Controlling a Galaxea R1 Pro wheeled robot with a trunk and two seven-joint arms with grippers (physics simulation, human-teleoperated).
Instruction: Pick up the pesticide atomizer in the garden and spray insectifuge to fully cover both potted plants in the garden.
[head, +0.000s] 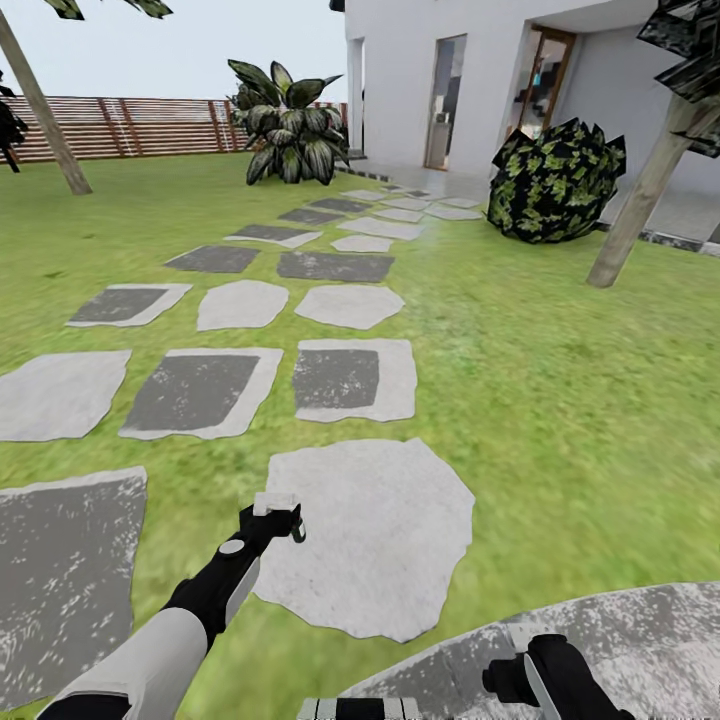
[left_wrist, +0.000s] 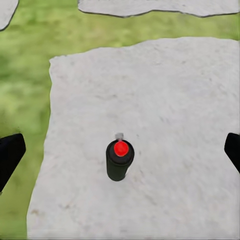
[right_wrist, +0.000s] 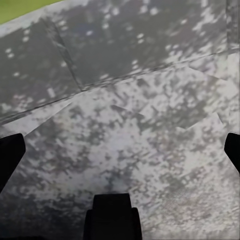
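Note:
A small slim bottle (left_wrist: 119, 161) stands upright on a pale stepping stone (left_wrist: 165, 100). Seen from above it has a dark body, a red top and a tiny grey nozzle, and it looks like the pesticide atomizer. My left gripper (left_wrist: 121, 153) hangs over it, open, with one dark finger (left_wrist: 10, 156) far out on each side and no contact. In the head view the left gripper (head: 276, 515) reaches over the near pale stone (head: 390, 540) and hides the bottle. My right gripper (right_wrist: 120, 152) is open over a speckled grey slab (right_wrist: 140, 100). A broad-leaved plant (head: 290, 125) stands far off.
A path of grey and pale stepping stones (head: 340, 380) runs over the lawn toward a white house (head: 450, 70). A dark bush (head: 555, 180) and a leaning trunk (head: 640, 200) stand at the right, another trunk (head: 45, 115) at the left, and a wooden fence (head: 140, 125) behind.

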